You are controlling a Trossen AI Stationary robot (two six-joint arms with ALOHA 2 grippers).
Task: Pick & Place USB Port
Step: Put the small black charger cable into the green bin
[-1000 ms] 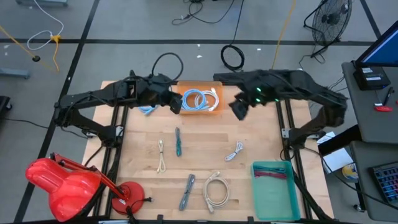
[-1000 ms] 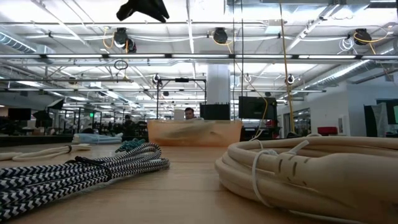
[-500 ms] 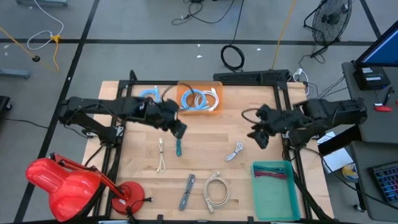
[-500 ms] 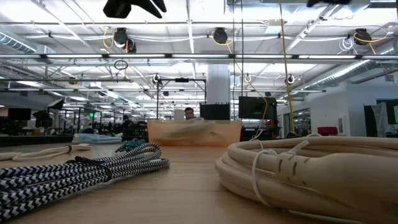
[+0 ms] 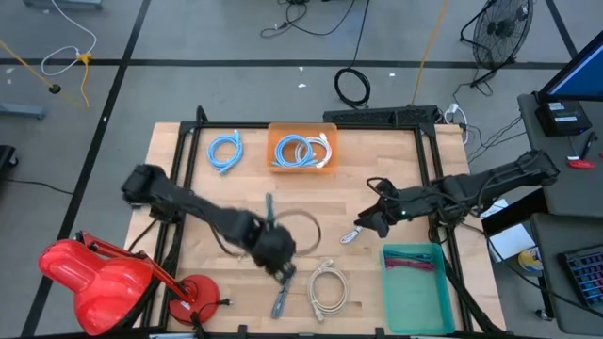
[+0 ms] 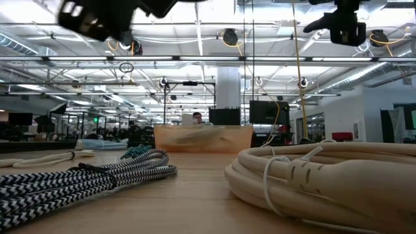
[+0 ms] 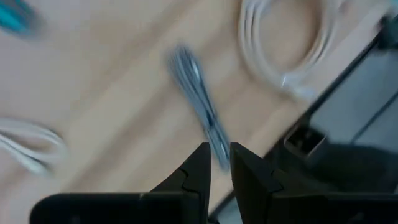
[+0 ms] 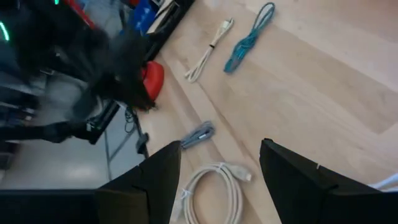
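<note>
Several cables lie flat on the wooden table (image 5: 396, 179): a grey braided cable (image 5: 283, 290), a white coil (image 5: 326, 286), a teal cable (image 5: 269, 209) and a small white cable (image 5: 352, 234). My left gripper (image 5: 279, 262) hangs in the air just above the far end of the grey braided cable (image 7: 198, 106), its fingers almost together and empty. It shows blurred at the top of the low view (image 6: 97, 16). My right gripper (image 5: 369, 222) is half open and empty in the air, right beside the small white cable. It also shows in its own wrist view (image 8: 221, 146).
An orange bin (image 5: 301, 149) holding coiled cables stands at the far edge, with a blue coil (image 5: 224, 151) to its left. A green tray (image 5: 415, 278) sits at the near right. A red lamp base (image 5: 198, 292) stands at the near left corner.
My left gripper has swept from beside the orange bin toward the table's near edge and now hangs over the grey braided cable. My right gripper has left the bin, swung toward the right edge, then come nearer and leftward to the small white cable. No cable has moved.
</note>
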